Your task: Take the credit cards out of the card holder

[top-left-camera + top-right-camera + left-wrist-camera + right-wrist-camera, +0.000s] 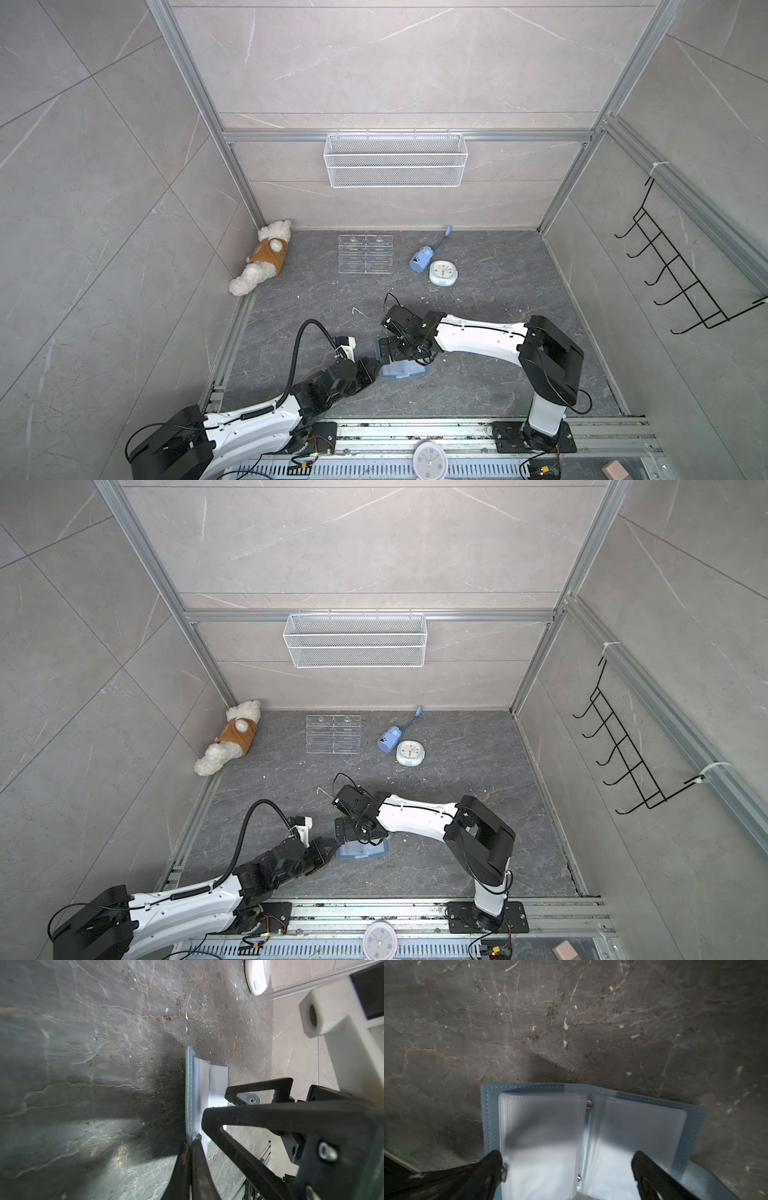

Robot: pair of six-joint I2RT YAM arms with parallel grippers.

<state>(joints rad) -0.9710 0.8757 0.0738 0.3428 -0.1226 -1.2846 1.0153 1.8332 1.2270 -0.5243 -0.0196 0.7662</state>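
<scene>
Card holder: the card holder (409, 370) (365, 851) lies open and flat on the dark stone tabletop (498, 374), near the front middle, between the two arms; its dusty-blue cover (490, 1109) faces down with the clear sleeves (542, 1126) fanned upward; a blue snap tab (708, 1178) sticks out from one side.
Credit cards: the sleeves look milky and blurred in both wrist views; I cannot tell whether cards sit inside them.
Left gripper: the left gripper (376, 367) (331, 850) (192, 1140) reaches the holder's left edge; its fingertips are pressed together on a corner of the blue cover (189, 1088), whose edge runs in between them.
Right gripper: the right gripper (395, 353) (353, 833) (566, 1159) hangs directly over the open holder; its fingers (494, 1160) are spread wide, one beside the outer edge of the left-hand sleeve stack and the other over the right-hand page; nothing is between them but the sleeves below.
Back of the table: a plush bear (264, 257) lies in the far left corner; a clear acrylic rack (365, 254) lies flat near the back wall; a small blue object with a cord (422, 258) touches or sits just beside a round pale clock (443, 273).
Walls: a white wire basket (395, 160) hangs on the back rail; a black hook rack (673, 266) hangs on the right wall.
</scene>
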